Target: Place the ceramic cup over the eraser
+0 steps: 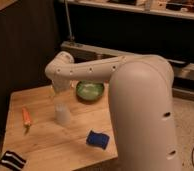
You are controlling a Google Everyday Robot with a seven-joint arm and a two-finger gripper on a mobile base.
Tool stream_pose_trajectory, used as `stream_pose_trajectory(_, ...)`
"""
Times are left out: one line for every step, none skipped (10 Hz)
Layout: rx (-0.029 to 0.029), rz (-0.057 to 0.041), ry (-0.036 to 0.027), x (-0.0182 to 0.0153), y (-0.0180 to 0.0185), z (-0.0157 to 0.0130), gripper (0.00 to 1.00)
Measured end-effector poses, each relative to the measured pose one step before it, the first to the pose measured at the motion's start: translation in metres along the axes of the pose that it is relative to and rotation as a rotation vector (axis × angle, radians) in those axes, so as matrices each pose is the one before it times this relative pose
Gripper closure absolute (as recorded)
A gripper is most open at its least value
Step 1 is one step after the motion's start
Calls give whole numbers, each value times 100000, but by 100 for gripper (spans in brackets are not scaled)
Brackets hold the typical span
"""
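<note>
Single view, so no overlap to report: the camera sits high off the wooden table's (45,145) near-right side, close behind the arm (140,110), looking down across the table toward the dark rack (140,30) behind it. The arm's big link fills the right foreground, with the table at mid-range. The gripper (57,92) hangs over the table's far half, just above the ceramic cup (62,114).

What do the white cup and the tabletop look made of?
Small white tapered cup: matte and opaque, probably ceramic, though plastic can't be ruled out. Wooden table: looks like pale wood with faint grain lines and a dull finish. The hand hovers just above the cup.
</note>
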Motion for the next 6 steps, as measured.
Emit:
stream_pose_trajectory(-1081, -1611, 4842, -141, 673, 6, 20)
stream_pose_trajectory(-3108, -45, 2971, 70, 552, -70, 20)
stream_pose_trajectory(-2000, 1065, 2097, 712, -625, -143, 20)
stream_pose_trajectory(-2040, 414, 1007, 808, 242, -193, 20)
stream_pose_trajectory(-1758, -137, 103, 625, 555, -175, 20)
stream_pose_trajectory(-1544, 588, 108, 1360, -40, -311, 20)
